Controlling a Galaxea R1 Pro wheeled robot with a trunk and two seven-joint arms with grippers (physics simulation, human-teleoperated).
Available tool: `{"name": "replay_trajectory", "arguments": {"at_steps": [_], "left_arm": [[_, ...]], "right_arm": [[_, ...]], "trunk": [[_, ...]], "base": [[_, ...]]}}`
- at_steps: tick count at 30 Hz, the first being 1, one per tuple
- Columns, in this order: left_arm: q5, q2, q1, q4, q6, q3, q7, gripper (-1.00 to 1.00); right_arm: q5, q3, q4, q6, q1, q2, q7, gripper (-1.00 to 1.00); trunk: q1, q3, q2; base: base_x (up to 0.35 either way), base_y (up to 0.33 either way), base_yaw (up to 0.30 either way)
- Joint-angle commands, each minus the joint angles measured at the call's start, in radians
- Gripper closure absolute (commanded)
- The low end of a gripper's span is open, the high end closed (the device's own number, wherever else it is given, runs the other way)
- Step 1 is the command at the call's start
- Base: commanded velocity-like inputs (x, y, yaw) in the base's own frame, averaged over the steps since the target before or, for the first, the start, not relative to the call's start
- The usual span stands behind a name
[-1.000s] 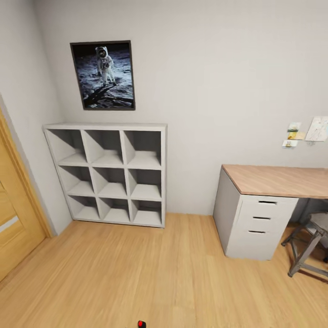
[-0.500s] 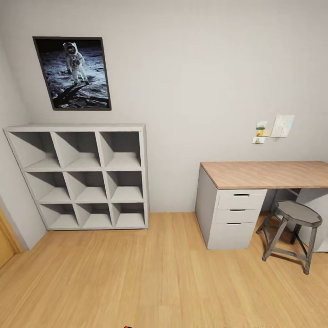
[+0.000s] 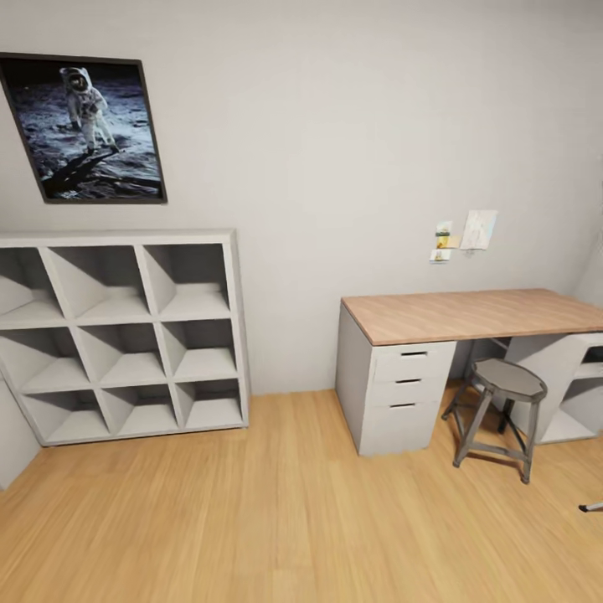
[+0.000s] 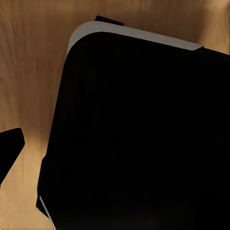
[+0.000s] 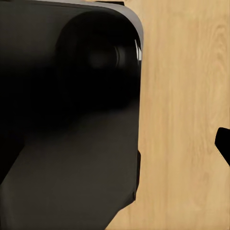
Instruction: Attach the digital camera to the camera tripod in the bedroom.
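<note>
**On the way through the bedroom, tripod perhaps just at the edge**

Head view: looks forward and down over the bedroom (image 3: 352, 126), with grey wall and light wood floor (image 3: 293, 519). Takes in a white cube shelf (image 3: 126, 335) against the wall, under an astronaut poster (image 3: 84, 130). Shows, further along the same wall, a wood-topped white table (image 3: 469, 314) with drawers, some paper notes (image 3: 469, 230) pinned above it, and a grey stool (image 3: 502, 402) pushed half under it. Catches at the right border, low on the floor, a thin pale bar (image 3: 591, 506). Could be one leg of the camera tripod, but too little of it to be sure. Suggests a travelling stage of the task, not yet any reaching.

Left wrist view: points down at the wood floor (image 4: 33, 57) past a big black body with a pale rim (image 4: 143, 134), probably part of the robot itself, with the arm likely kept folded close for driving. Has one dark tip (image 4: 9, 146) at the border, maybe a finger. Cannot tell how far the left pincer is open, nor whether it has hold of anything.

Right wrist view: gives nearly the same, black body (image 5: 67, 96) on one side, floor (image 5: 182, 120) on the other, and a dark tip (image 5: 223, 141) at the border. Cannot tell the right pincer's opening or load either.

Cannot say from these views where the digital camera is.
</note>
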Motion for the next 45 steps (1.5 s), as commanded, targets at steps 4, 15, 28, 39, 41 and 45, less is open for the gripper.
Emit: {"name": "replay_trajectory", "arguments": {"at_steps": [4, 15, 28, 39, 41, 45], "left_arm": [[0.003, 0.0, 0.0, 0.0, -0.002, 0.002, 0.0, -1.0], [0.003, 0.0, 0.0, 0.001, -0.002, 0.002, 0.0, -1.0], [0.001, 0.035, -0.004, -0.068, 0.027, 0.001, 0.003, -1.0], [0.017, 0.229, -0.158, -0.839, 0.808, 0.014, 0.008, -1.0], [0.026, 0.218, -0.214, -0.887, 0.836, 0.015, 0.009, -1.0], [0.063, 0.045, -0.436, -0.925, 0.877, 0.014, 0.033, -1.0]], "right_arm": [[0.001, 0.001, 0.0, -0.002, 0.0, -0.001, -0.001, -1.0], [0.002, 0.001, 0.0, -0.002, 0.0, -0.001, -0.001, -1.0], [0.041, 0.017, -0.06, 0.018, -0.004, -0.017, -0.005, -1.0], [0.098, 0.026, -0.841, 0.45, -0.146, -0.037, -0.013, -1.0], [0.075, 0.025, -0.873, 0.476, -0.18, -0.037, -0.012, -1.0], [-0.003, -0.001, -0.949, 0.518, -0.306, -0.043, -0.015, -1.0]], "trunk": [[0.0, -0.001, 0.0], [0.0, -0.001, 0.0], [0.0, -0.001, 0.0], [0.0, -0.001, 0.0], [0.0, -0.001, 0.0], [0.0, -0.001, 0.0]], "base": [[0.277, 0.0, -0.023], [0.065, 0.0, -0.002], [0.002, 0.0, 0.0], [0.0, 0.0, 0.0], [0.0, 0.0, 0.0], [0.0, 0.0, 0.0]]}}
